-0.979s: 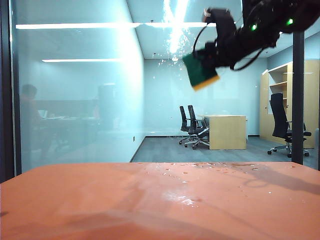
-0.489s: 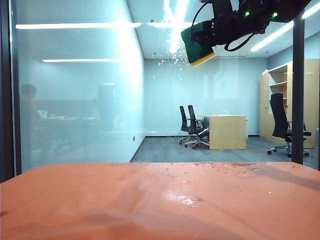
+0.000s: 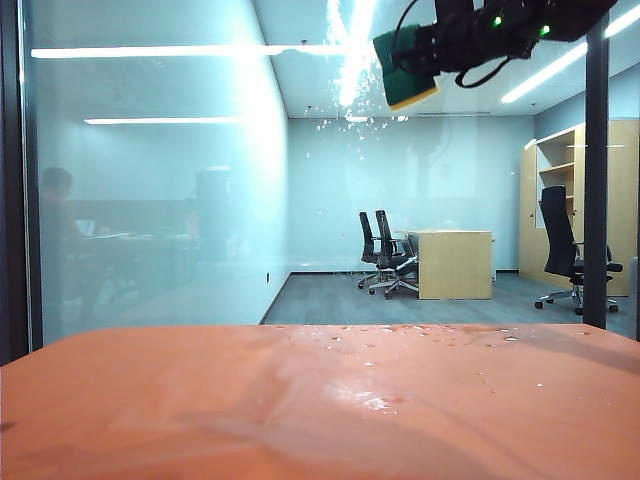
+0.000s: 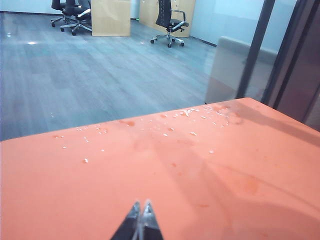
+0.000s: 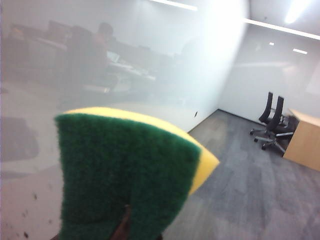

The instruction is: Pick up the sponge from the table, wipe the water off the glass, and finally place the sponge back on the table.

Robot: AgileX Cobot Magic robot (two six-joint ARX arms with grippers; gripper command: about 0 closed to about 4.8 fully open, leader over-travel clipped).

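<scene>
No readable text, label, brand, number or sign appears in any view: none on the sponge (image 3: 404, 72), the glass (image 3: 160, 200), the table (image 3: 300, 410), the right gripper (image 3: 425, 48), the left gripper (image 4: 140, 212) or the office furniture behind the pane.

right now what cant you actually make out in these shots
- Right gripper, exterior view: one of its fingertips is hidden behind the sponge, high up by the glass.
- Sponge touching the glass: neither view settles it.
- Right wrist view: sponge fills the foreground and covers one of the fingers.
- Water on the glass: droplets too small and washed out by glare.
- Left gripper, left wrist view: only its shut tips show above the table.
</scene>
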